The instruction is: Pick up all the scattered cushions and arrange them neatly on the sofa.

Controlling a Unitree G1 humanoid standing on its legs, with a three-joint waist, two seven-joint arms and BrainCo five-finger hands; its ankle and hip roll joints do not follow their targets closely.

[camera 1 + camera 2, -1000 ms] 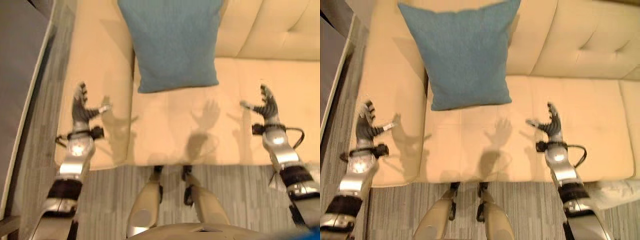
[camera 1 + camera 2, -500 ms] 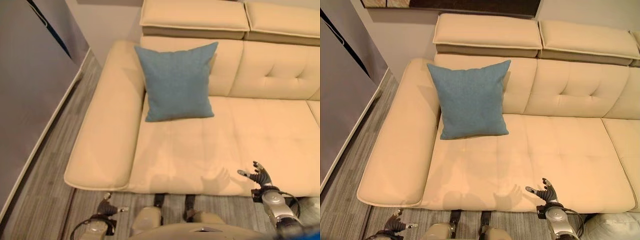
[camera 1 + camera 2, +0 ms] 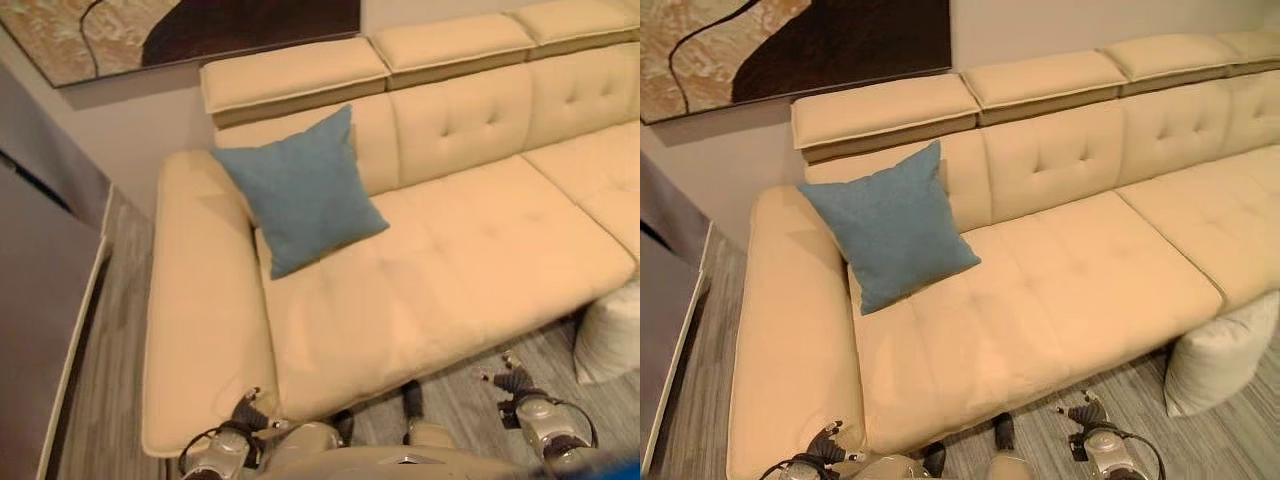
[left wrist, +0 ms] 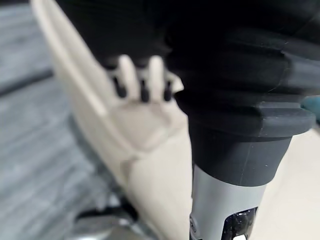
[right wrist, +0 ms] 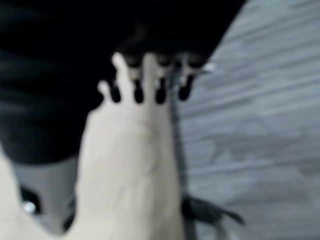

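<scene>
The blue cushion [image 3: 890,227] is leaning against the sofa's [image 3: 1060,300] backrest at the far left end of the seat, tucked next to the armrest [image 3: 790,310], and that one is looking settled. Over on the right, a pale cushion [image 3: 1220,355] is sitting on the grey floor [image 3: 1140,415], touching the near front edge of the sofa. That one is waiting to be collected, so by my reading we are between cushions: one placed, one to fetch. Both hands are hanging low at the near edge and holding nothing. The left hand [image 3: 245,410] is hovering by the near left corner of the sofa with its fingers relaxed and loosely spread, and the right hand [image 3: 1085,415] is hovering above the floor in front of the seat, fingers likewise splayed and slack, well apart from the pale cushion. The next move, as I judge it, is calling for a turn to the right and a reach down to that floor cushion, probably with the right hand leading and fingers closing on its upper edge or corner, then a lift up onto the seat beside the blue one.
</scene>
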